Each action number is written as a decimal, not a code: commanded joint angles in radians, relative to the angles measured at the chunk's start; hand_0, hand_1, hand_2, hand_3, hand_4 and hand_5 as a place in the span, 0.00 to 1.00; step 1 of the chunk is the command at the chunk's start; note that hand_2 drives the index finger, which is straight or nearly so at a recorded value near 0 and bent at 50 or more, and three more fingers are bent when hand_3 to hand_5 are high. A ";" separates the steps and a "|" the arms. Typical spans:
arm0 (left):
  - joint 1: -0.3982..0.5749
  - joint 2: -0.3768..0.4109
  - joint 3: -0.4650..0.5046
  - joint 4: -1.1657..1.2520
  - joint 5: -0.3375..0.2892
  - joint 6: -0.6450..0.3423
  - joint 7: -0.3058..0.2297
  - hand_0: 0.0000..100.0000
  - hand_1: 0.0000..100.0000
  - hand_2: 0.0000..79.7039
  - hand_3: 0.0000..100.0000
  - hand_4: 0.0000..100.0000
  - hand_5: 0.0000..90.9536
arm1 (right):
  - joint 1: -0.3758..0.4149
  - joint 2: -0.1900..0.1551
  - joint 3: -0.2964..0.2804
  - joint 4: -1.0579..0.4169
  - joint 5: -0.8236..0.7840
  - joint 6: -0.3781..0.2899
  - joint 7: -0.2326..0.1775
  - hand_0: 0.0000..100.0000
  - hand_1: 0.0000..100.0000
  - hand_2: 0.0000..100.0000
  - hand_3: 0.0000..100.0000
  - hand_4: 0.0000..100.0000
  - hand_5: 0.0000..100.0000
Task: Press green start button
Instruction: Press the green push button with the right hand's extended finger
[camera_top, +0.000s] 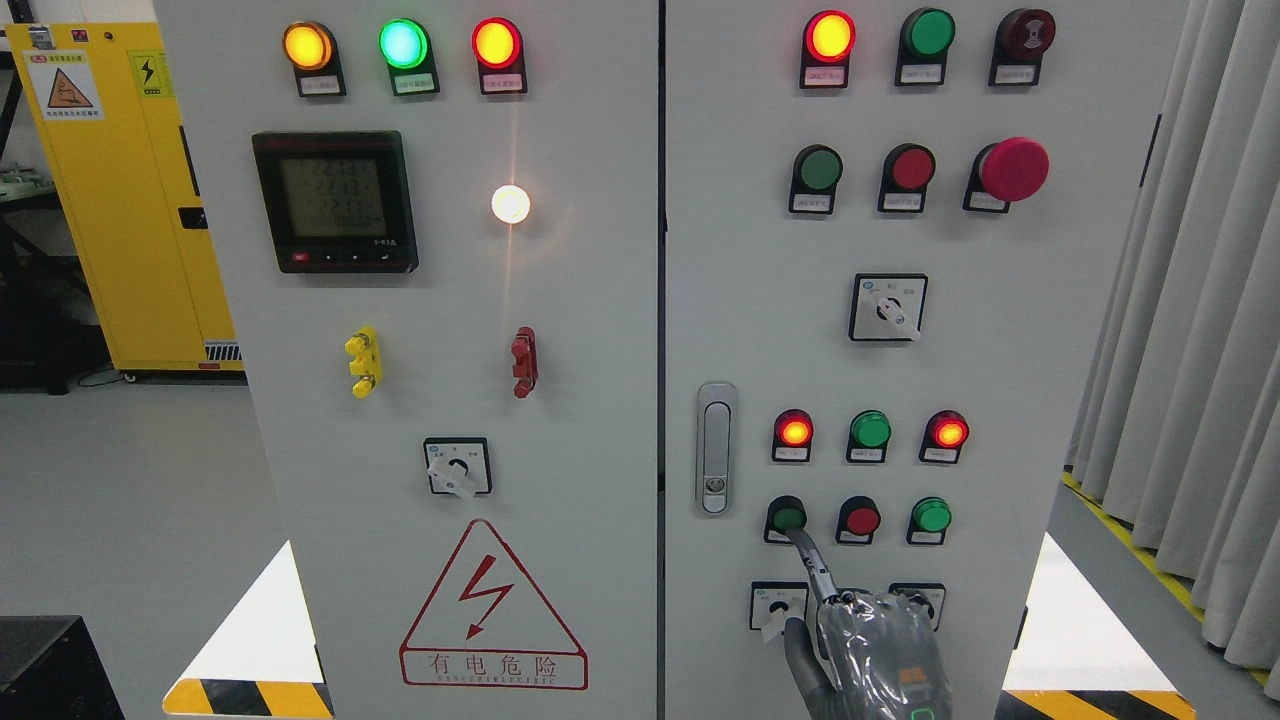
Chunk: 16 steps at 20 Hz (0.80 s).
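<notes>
The green button (787, 517) sits low on the right panel (1000, 330), first in a row of three: a red button (860, 519) beside it, then a second green one (931, 515). Directly above this row are three lamps: red lit (793, 431), green unlit (870, 429), red lit (946, 432). A door handle (714, 448) stands just left of these rows.

The robot hand (860, 650) rises from the bottom edge, right of centre; the side from which its arm enters cannot be told. It is wrapped in clear plastic. One finger (812, 565) is extended upward and to the left, its tip touching the lower edge of the green button. The thumb (800, 655) lies at the hand's left side; the remaining fingers are curled in. The hand holds nothing.

Below the button row, a selector switch (778, 605) is partly covered by the hand. Higher on the right panel: another selector (889, 308), a red mushroom button (1012, 169), further buttons and lamps.

The left panel (450, 330) carries three lit lamps at the top, a meter (334, 200), a lit white lamp (510, 204) and a red warning triangle (492, 610). A yellow cabinet (110, 190) stands at far left; a curtain (1190, 330) hangs at right.
</notes>
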 joint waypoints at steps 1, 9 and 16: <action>0.000 -0.001 -0.001 0.000 0.001 0.000 -0.001 0.12 0.56 0.00 0.00 0.00 0.00 | -0.003 0.001 -0.001 0.006 -0.002 0.001 0.014 0.72 0.91 0.00 0.95 0.97 1.00; 0.000 -0.001 0.001 0.000 0.001 0.000 0.001 0.12 0.56 0.00 0.00 0.00 0.00 | -0.008 0.001 -0.001 0.008 -0.002 0.003 0.018 0.73 0.91 0.00 0.95 0.97 1.00; 0.000 -0.001 0.000 0.000 0.001 0.000 -0.001 0.12 0.56 0.00 0.00 0.00 0.00 | 0.003 0.002 -0.004 -0.035 -0.008 0.001 0.012 0.73 0.91 0.00 0.95 0.97 1.00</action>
